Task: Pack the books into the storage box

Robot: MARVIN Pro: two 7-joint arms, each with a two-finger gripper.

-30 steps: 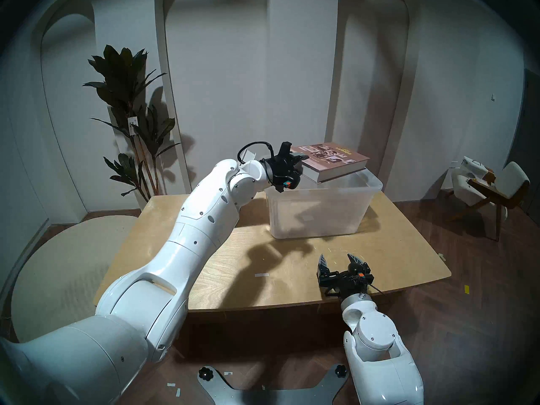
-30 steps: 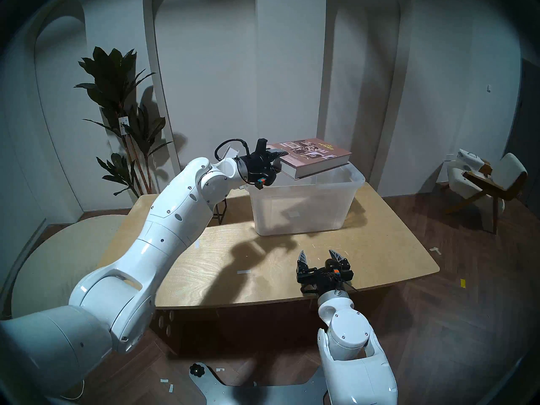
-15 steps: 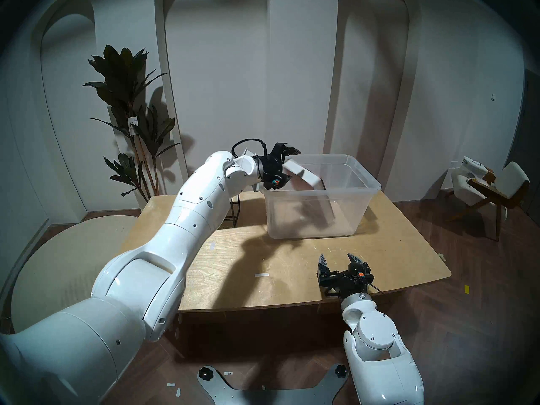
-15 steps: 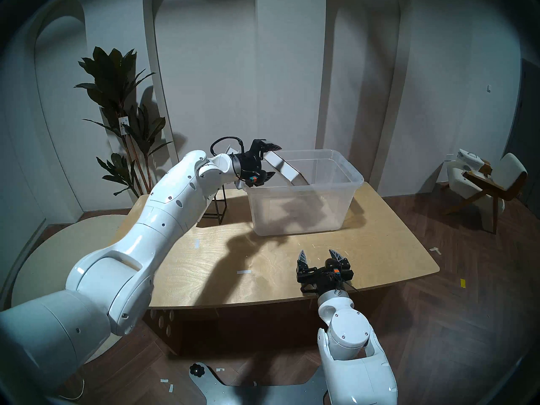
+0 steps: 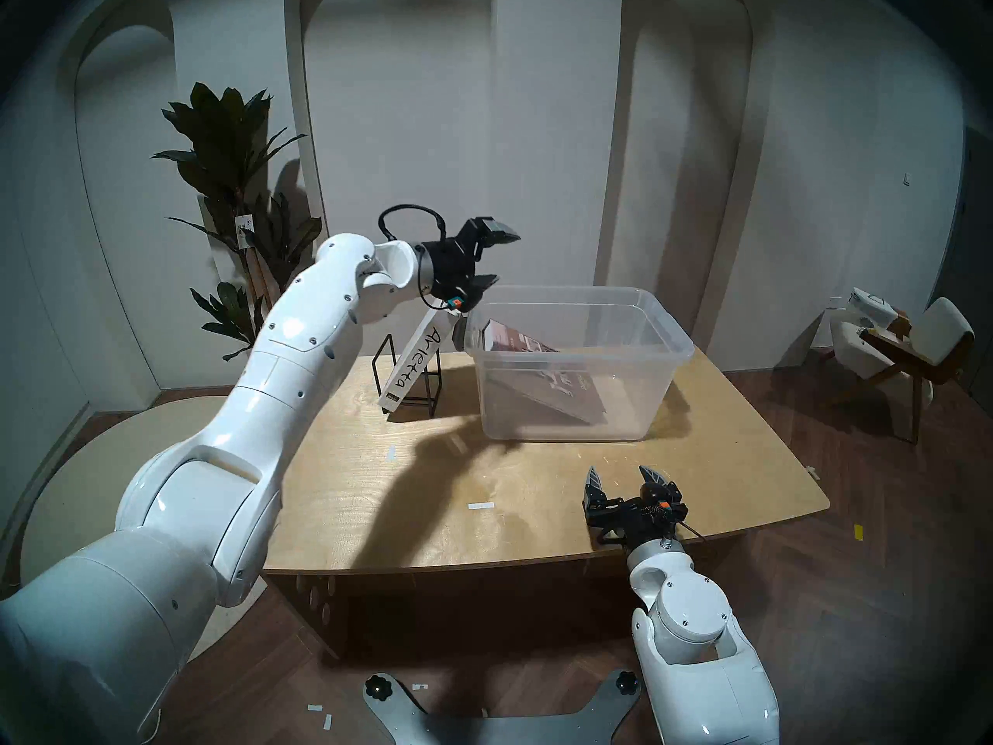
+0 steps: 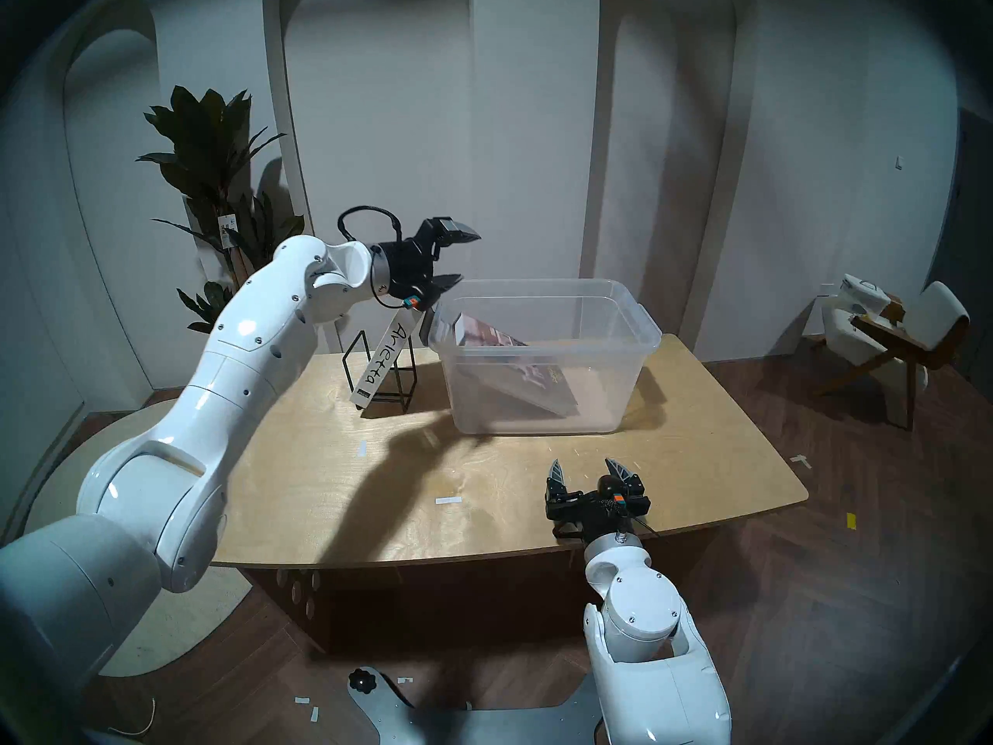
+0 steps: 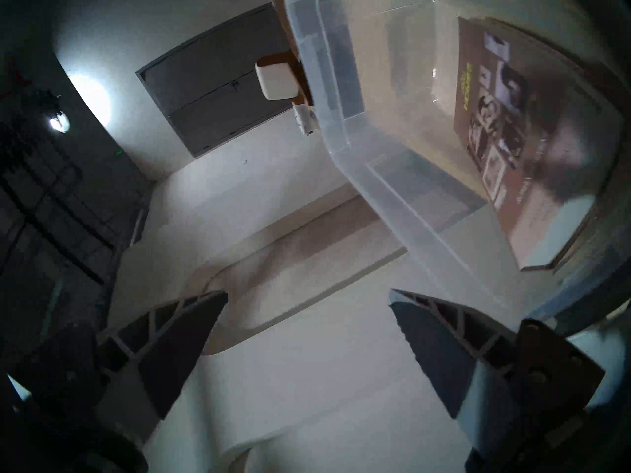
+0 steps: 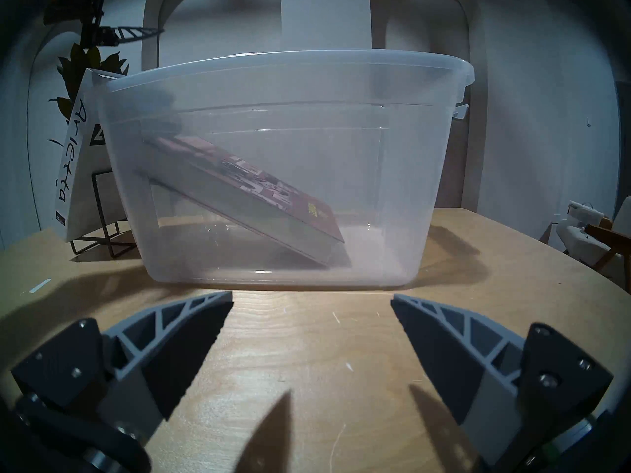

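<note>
The clear storage box [image 5: 666, 319] stands at the back of the table. The brown book [image 5: 542, 373] lies tilted inside it, its upper end against the box's left wall, as the left wrist view [image 7: 495, 120] and the right wrist view [image 8: 259, 189] also show. The white "Arietta" book [image 5: 416, 362] leans in the black wire stand [image 5: 439, 378] left of the box. My left gripper [image 5: 502, 259] is open and empty above the box's left rim. My right gripper [image 5: 618, 472] is open and empty, low over the table in front of the box [image 8: 409, 155].
The wooden table [image 5: 537, 539] has a strip of tape [image 5: 481, 506] near its middle. A tall plant [image 5: 236, 190] stands behind the table's left end. A chair [image 5: 902, 340] stands on the floor to the right.
My left gripper let go of the brown book above the box and the book dropped in. The gripper then rose and drew back left, uncovering the white book. The right arm has not moved.
</note>
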